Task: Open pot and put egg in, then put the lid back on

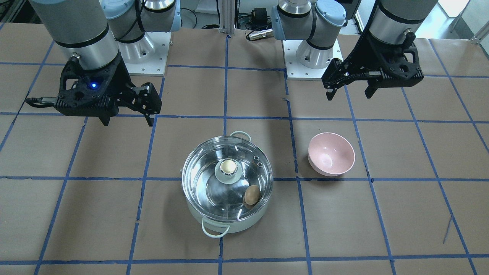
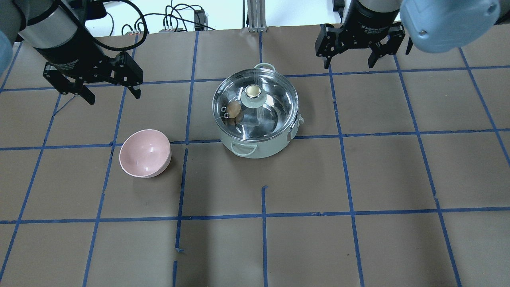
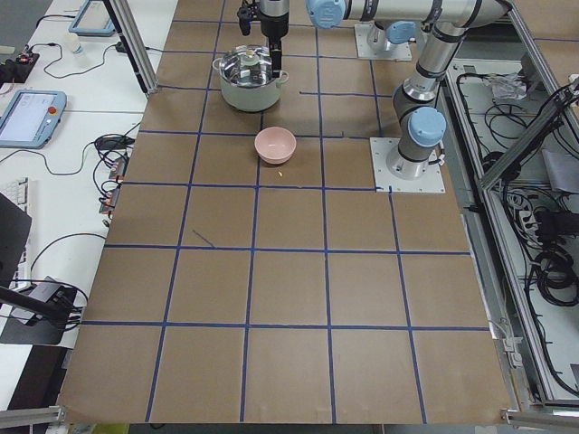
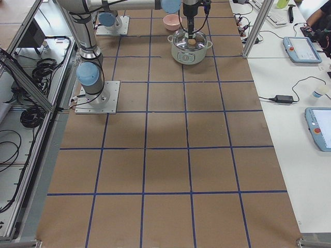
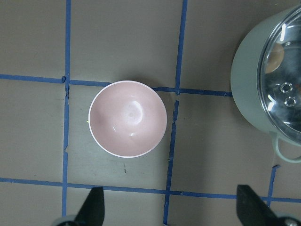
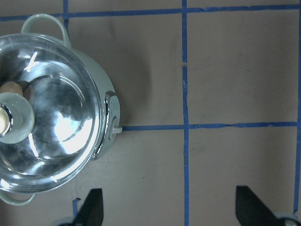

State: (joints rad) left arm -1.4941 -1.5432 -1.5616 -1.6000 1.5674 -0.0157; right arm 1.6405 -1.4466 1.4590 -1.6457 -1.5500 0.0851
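Observation:
The pot (image 1: 237, 226) stands mid-table with the glass lid (image 1: 206, 179) seated on it, its knob (image 1: 227, 168) upright. The tan egg (image 1: 251, 195) lies inside on the steel bottom, seen through the glass, and it also shows in the overhead view (image 2: 234, 108). My left gripper (image 2: 113, 96) is open and empty, raised well to the pot's left, above the pink bowl's side. My right gripper (image 2: 350, 63) is open and empty, raised beyond the pot's right. The right wrist view shows the lidded pot (image 6: 106, 117) at its left edge.
An empty pink bowl (image 2: 145, 153) sits left of the pot, and it is centred in the left wrist view (image 5: 128, 118). Brown paper with blue tape lines covers the table (image 2: 358, 179). The arm bases stand at the robot's edge of the table.

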